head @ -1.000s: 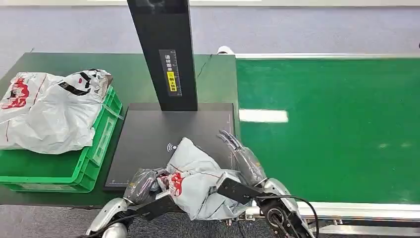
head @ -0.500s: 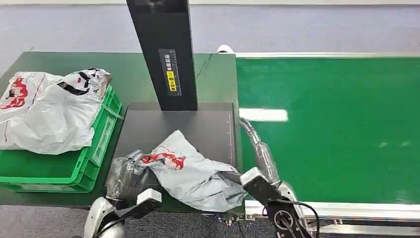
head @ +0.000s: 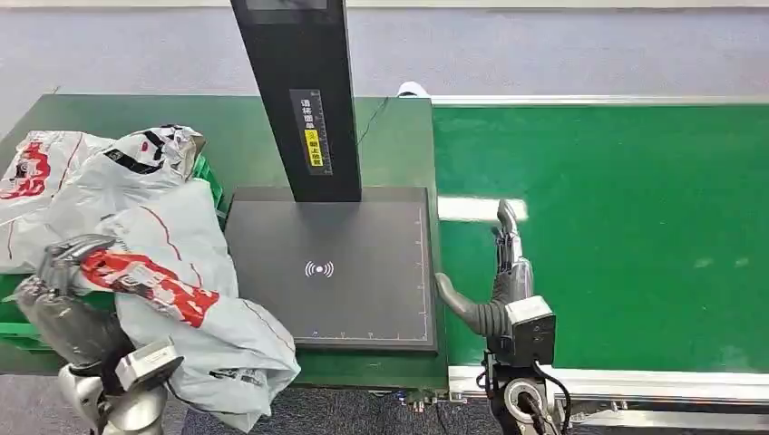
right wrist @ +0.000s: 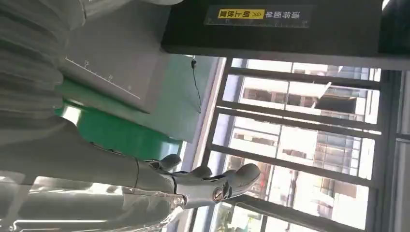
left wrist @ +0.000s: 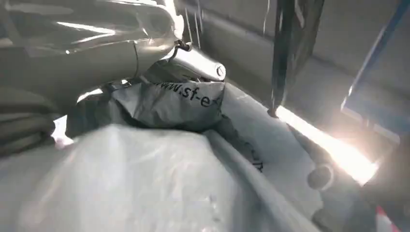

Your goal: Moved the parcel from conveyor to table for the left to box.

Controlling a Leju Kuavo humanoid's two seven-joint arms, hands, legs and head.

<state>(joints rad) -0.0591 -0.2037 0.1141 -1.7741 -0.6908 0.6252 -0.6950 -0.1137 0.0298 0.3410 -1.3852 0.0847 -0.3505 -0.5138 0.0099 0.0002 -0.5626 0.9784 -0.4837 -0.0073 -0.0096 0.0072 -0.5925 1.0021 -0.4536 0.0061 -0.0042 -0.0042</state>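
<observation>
Parcel in grey plastic with red print (head: 172, 299), gripped by the fingers of the robot's left hand (head: 63, 304), hangs at the front left corner of the green desk (head: 245, 136), beside the black scanner plate (head: 331, 267). Behind it, a green plastic crate (head: 210, 186) holds another grey plastic bag with red and black markings (head: 100, 177). The right hand (head: 499, 281) is held upright over the near edge of the green conveyor belt (head: 635, 236), fingers spread apart and holding nothing. A black scanner post (head: 299, 100) rises from the plate.
</observation>
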